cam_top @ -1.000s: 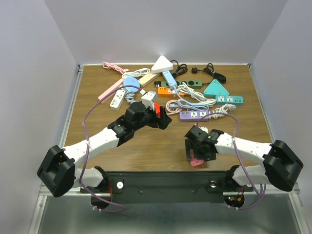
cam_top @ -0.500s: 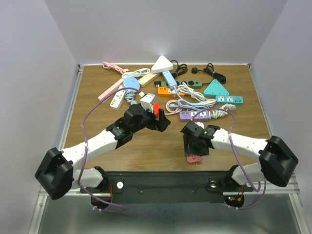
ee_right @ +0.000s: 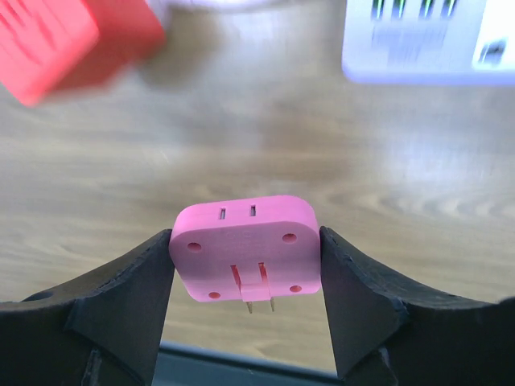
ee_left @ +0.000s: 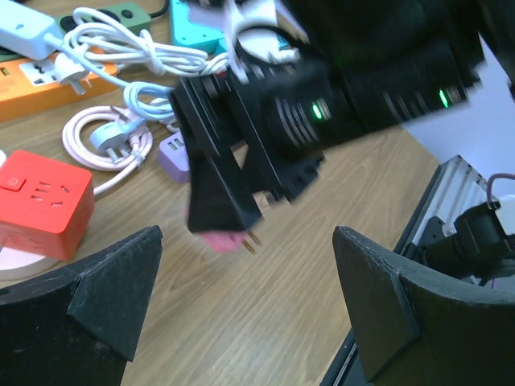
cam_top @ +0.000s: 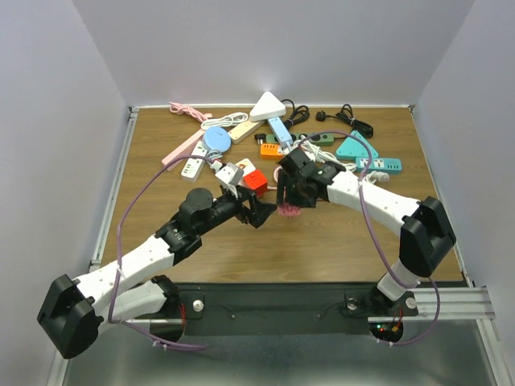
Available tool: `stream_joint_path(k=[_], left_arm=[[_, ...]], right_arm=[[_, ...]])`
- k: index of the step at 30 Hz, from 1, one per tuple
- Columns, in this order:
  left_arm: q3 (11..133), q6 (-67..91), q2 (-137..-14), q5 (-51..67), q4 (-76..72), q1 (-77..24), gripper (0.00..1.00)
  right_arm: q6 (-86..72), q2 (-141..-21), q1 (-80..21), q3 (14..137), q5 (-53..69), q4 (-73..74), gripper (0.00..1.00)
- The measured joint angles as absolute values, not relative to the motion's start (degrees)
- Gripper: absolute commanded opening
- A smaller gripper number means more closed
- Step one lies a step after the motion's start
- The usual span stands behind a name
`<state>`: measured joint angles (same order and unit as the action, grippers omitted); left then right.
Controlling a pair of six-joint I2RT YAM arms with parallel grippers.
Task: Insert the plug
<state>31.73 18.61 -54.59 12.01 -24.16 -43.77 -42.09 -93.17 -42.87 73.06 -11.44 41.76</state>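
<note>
**Pink plug pinched in right claw at mid-desk; left claw wide open and empty**

The right claw (cam_top: 290, 203) is closed on the pink plug (cam_top: 290, 211), one finger against each of its side edges. In the right wrist view the plug (ee_right: 245, 257) fills the gap between the two fingers (ee_right: 113, 310). Its face shows two small slots near the top, and two flat metal prongs stick out from its lower edge. From the left wrist camera the plug (ee_left: 221, 239) appears to sit clear of the wood, prongs angled toward 4 o'clock.

The left claw (cam_top: 259, 211) lies at 9 o'clock of the plug, just beside it. Its jaws are spread far apart, with nothing between them. Seen from its own camera, the left claw (ee_left: 249, 310) frames the plug and the right claw (ee_left: 221, 197).

A red cube socket (cam_top: 256, 182) rests on the desk (cam_top: 161, 169) at 11 o'clock of the plug, near it but apart. A purple power strip (ee_right: 418, 40) lies at 1 o'clock of the plug in the right wrist view. A coiled pink cable (ee_left: 105, 137) lies between the cube and the purple strip.
</note>
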Motion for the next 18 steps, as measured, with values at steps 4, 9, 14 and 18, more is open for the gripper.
stream_joint_path(k=[4, 9, 14, 18], left_arm=[[30.55, 18.48, -54.26, 13.45, -25.67, -43.77, 0.99], [30.55, 18.94, -57.12, 13.28, -27.07, -43.77, 0.99], [31.42, 19.35, -60.14, 11.53, -27.16, -43.77, 0.99], [33.56, 20.58, -63.07, 8.58, -27.29, -43.77, 0.99]], right_arm=[[-41.6, -93.49, -40.49, 76.77, -10.17, 41.52, 0.0], [-42.02, -93.23, -40.14, 79.99, -6.33, 39.38, 0.0], [-43.81, -91.72, -40.16, 79.68, -1.76, 37.78, 0.0], [-45.34, -88.88, -40.18, 78.56, 1.21, 35.7, 0.0]])
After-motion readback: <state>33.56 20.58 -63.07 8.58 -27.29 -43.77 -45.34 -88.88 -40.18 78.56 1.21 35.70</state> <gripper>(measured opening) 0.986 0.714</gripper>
